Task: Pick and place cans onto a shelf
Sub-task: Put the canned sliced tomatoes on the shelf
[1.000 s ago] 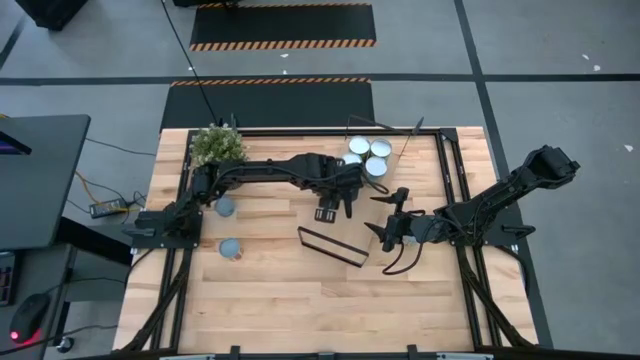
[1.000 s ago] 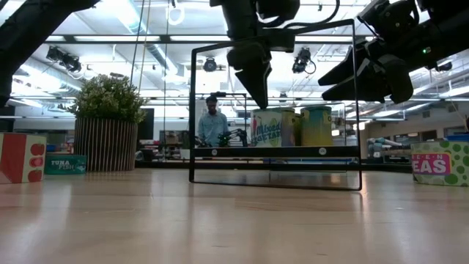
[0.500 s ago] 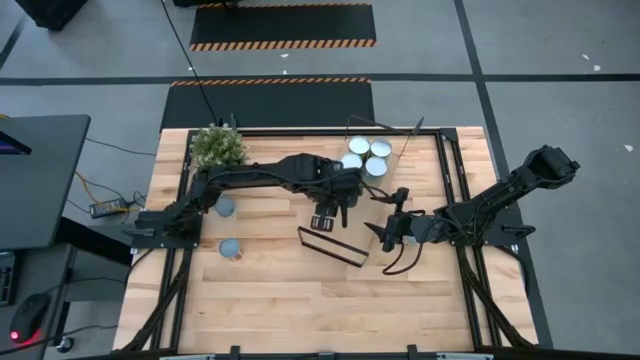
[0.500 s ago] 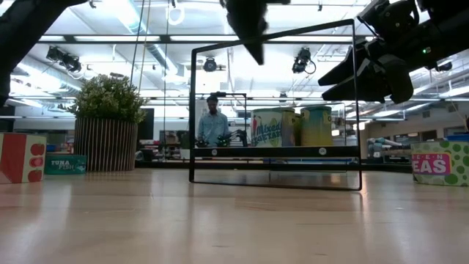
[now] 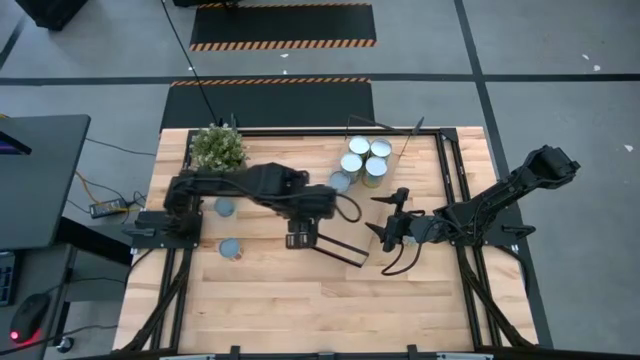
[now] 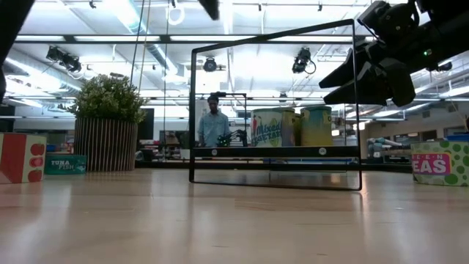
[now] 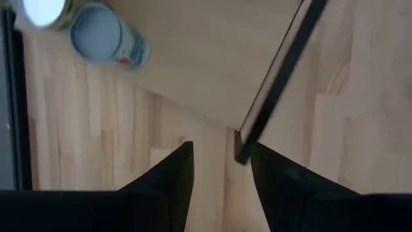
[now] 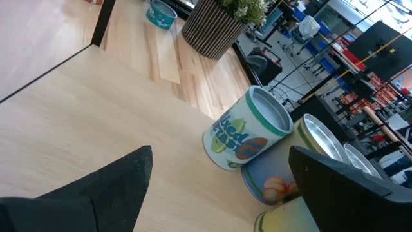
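Observation:
The shelf is a light-wood board point(image 8: 96, 122) with black wire end frames point(image 5: 335, 247). It lies on the table from centre toward the far edge. Several cans point(image 5: 362, 163) with pale tops stand bunched at its far end, also seen in the right wrist view point(image 8: 251, 135) and the low view point(image 6: 267, 128). Two more cans point(image 5: 226, 207) point(image 5: 231, 248) stand on the table at the left. My left gripper point(image 5: 299, 238) point(image 7: 219, 167) is open and empty, high above the shelf's near frame corner point(image 7: 241, 153). My right gripper point(image 5: 388, 214) point(image 8: 225, 193) is open and empty, hovering right of the shelf.
A potted plant point(image 5: 218, 146) stands at the far left. In the low view, a tuna tin point(image 6: 64, 163) and a red-dotted can point(image 6: 18, 158) stand at the left and a green-dotted can point(image 6: 440, 163) at the right. A person point(image 6: 212, 121) stands beyond the table.
My left gripper has risen from just above the cans at the shelf's far end. It has drawn back toward the table's near left, to above the shelf's near frame. A can it was covering now shows from above.

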`<state>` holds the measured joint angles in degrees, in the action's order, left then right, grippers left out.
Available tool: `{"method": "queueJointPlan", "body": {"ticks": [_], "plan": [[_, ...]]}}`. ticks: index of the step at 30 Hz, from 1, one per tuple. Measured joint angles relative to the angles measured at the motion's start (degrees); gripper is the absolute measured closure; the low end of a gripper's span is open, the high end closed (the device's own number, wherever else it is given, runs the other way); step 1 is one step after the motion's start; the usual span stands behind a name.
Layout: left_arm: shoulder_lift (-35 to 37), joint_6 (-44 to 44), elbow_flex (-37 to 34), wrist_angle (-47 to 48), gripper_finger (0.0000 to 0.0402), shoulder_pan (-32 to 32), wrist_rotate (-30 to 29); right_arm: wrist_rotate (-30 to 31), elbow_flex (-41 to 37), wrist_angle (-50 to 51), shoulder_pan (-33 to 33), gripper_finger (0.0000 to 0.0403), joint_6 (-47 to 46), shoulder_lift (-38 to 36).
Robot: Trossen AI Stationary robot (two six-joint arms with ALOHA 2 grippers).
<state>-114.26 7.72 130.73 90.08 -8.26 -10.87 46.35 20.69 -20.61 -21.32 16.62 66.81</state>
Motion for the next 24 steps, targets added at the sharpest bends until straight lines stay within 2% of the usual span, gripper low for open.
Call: {"method": "queueJointPlan", "body": {"ticks": [7,13,17,21,24], "plan": [[9.9,10.6,-16.3,-1.6,0.0242,-4.4,-3.2,0.0,0.0,0.1,0.0,0.003,0.0,0.0],[18.5,20.6,-33.1,-10.1,0.0242,-7.8,-2.2,-1.3,0.0,-0.3,0.0,0.003,0.0,0.0],[22.1,29.1,-41.9,-11.6,0.0241,-9.7,-1.9,-1.3,0.0,-0.3,0.0,0.003,-0.2,0.0],[24.4,39.1,-48.7,-11.2,0.0224,-12.0,-1.4,-1.5,0.0,-0.3,0.0,0.003,-0.5,0.0],[25.0,45.3,-53.0,-10.4,0.0194,-14.3,1.7,-1.6,0.0,-0.3,0.0,0.003,-0.6,0.0]]}}
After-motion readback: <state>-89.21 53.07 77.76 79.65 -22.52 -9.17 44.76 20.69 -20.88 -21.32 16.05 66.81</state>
